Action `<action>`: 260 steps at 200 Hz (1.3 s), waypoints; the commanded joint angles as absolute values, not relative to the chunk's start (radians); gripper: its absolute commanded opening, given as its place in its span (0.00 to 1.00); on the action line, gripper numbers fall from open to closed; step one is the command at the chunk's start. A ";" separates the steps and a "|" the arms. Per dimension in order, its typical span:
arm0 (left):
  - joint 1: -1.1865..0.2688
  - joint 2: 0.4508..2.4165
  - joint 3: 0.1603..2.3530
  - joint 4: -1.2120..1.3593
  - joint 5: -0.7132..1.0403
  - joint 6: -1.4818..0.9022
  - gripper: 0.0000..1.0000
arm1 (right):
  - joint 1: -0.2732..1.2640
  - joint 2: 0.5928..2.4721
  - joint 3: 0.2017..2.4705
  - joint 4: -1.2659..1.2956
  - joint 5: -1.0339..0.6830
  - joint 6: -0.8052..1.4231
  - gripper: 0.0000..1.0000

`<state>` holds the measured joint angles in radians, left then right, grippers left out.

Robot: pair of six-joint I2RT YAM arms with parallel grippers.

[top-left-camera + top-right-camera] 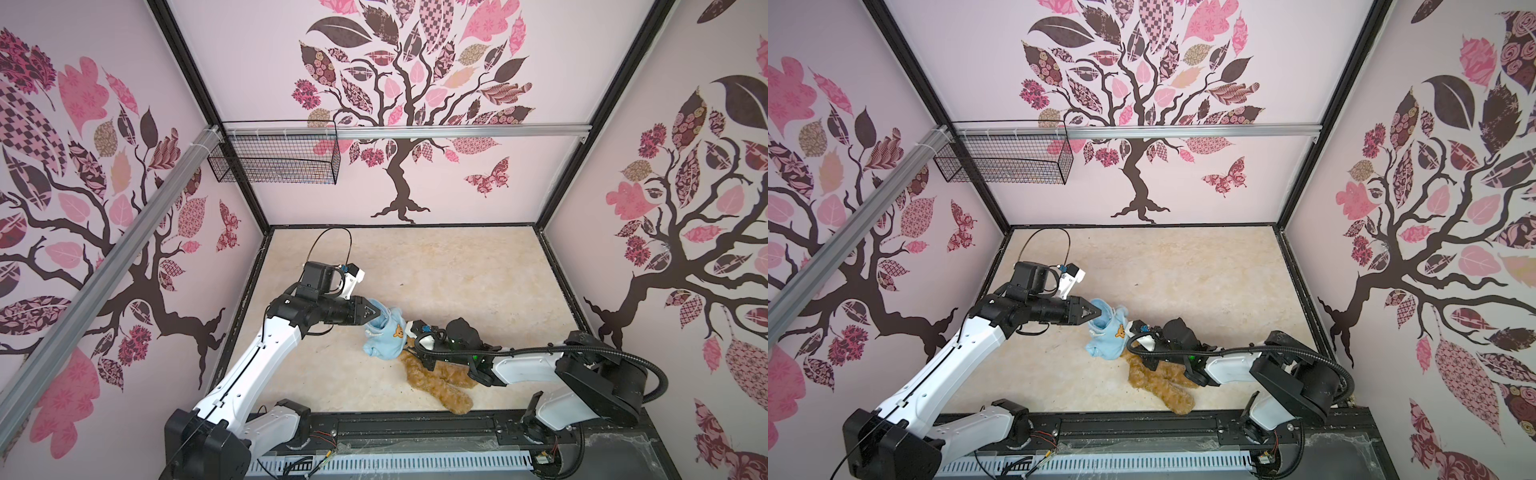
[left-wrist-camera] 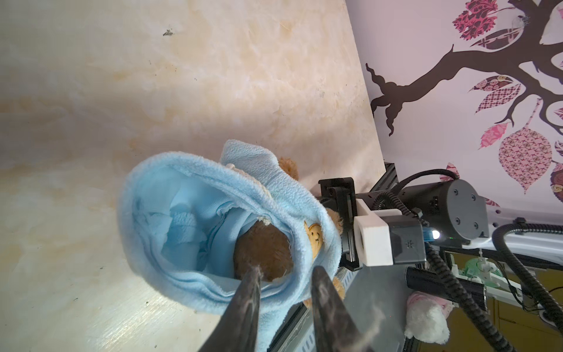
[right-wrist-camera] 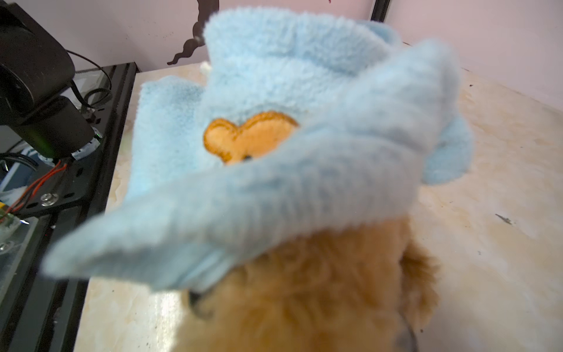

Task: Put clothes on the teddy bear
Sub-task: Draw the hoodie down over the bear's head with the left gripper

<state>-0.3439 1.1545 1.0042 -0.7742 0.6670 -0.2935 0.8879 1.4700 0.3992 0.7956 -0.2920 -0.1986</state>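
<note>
The teddy bear [image 1: 440,386] [image 1: 1167,386] lies on the beige table near the front edge, legs toward the front rail. A light-blue shirt [image 1: 384,336] [image 1: 1106,332] with an orange bear-face print covers its head end. My left gripper [image 1: 380,312] [image 1: 1100,311] reaches in from the left. In the left wrist view it [image 2: 286,274] has one finger inside the shirt [image 2: 182,213] opening and one outside, closing on the hem, with brown fur [image 2: 262,253] showing inside. My right gripper [image 1: 410,332] [image 1: 1133,328] is shut on the bear [image 3: 304,289] just below the shirt [image 3: 274,183]; fur hides its fingers.
A black wire basket [image 1: 274,158] hangs from the rail on the back wall. A black rail [image 1: 415,428] runs along the table's front edge. Patterned walls close in the left, back and right sides. A white and pink plush thing [image 2: 426,317] lies beyond the front rail.
</note>
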 commanded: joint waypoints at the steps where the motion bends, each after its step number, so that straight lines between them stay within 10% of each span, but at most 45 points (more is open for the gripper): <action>1: -0.342 1.198 1.047 -0.864 0.657 -0.182 0.27 | 0.887 1.426 0.409 0.740 -0.260 -0.309 0.08; 260: -0.440 1.275 0.847 -0.575 0.850 -0.236 0.60 | 0.887 1.428 0.479 0.715 -0.382 -0.361 0.10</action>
